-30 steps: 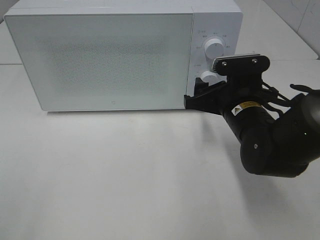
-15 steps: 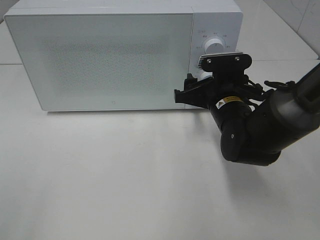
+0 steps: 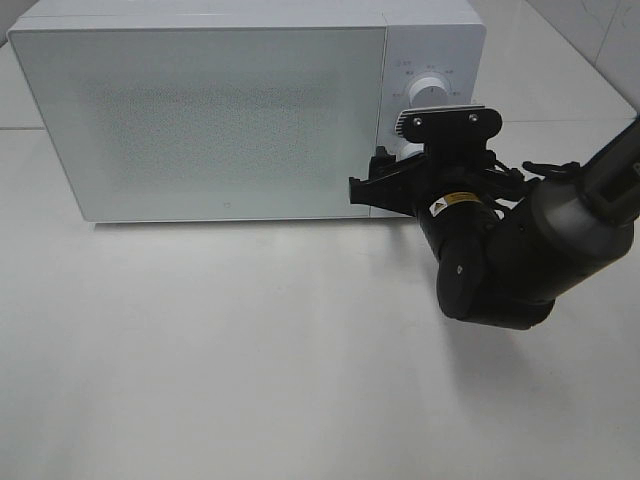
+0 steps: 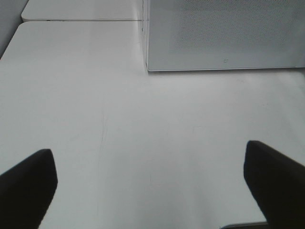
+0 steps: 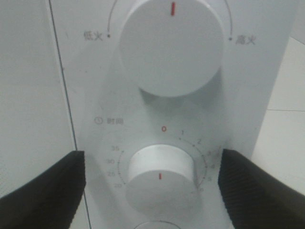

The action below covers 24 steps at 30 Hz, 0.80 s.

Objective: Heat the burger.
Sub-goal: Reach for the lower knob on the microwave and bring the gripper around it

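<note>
In your right wrist view the right gripper point(image 5: 151, 164) stands open, fingers point(image 5: 43, 191) flanking the lower dial point(image 5: 159, 177) without touching; from above, its arm point(image 3: 520, 260) hides that dial. Your left gripper point(image 4: 148, 157) gapes over the table point(image 4: 143, 119). Microwave point(image 3: 230, 120) door shut; burger's place cannot be told.

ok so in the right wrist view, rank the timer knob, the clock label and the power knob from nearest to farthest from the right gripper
1. timer knob: sits between the open fingers of the right gripper.
2. clock label: printed on the panel just above that knob, towards the door side.
3. power knob: farthest, higher up the panel.
</note>
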### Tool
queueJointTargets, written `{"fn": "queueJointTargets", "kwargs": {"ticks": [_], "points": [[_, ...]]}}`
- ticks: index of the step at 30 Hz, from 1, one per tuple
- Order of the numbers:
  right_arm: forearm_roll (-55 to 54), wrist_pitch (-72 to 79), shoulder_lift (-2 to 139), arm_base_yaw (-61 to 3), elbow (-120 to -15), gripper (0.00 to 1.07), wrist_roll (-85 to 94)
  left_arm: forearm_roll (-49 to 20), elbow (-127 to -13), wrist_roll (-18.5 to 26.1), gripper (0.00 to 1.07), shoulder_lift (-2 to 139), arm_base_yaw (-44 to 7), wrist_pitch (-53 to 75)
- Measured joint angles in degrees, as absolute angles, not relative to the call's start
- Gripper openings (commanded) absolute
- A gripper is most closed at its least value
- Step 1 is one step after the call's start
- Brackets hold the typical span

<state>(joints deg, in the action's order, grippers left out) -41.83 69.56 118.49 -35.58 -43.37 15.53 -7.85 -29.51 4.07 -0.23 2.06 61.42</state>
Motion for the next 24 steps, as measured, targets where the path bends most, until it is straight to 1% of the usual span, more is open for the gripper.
{"fn": "queueJointTargets", "kwargs": {"ticks": [20, 24], "points": [[-42.9, 69.2, 118.7, -34.4, -43.9, 0.73, 15.4, -7.8, -29.5, 4.1, 1.00, -0.2, 2.1, 61.4], [-43.4, 69.1, 118.7, -34.4, -44.1, 0.71, 15.4, -7.8, -29.5, 4.1, 1.00, -0.2, 2.1, 61.4]]}}
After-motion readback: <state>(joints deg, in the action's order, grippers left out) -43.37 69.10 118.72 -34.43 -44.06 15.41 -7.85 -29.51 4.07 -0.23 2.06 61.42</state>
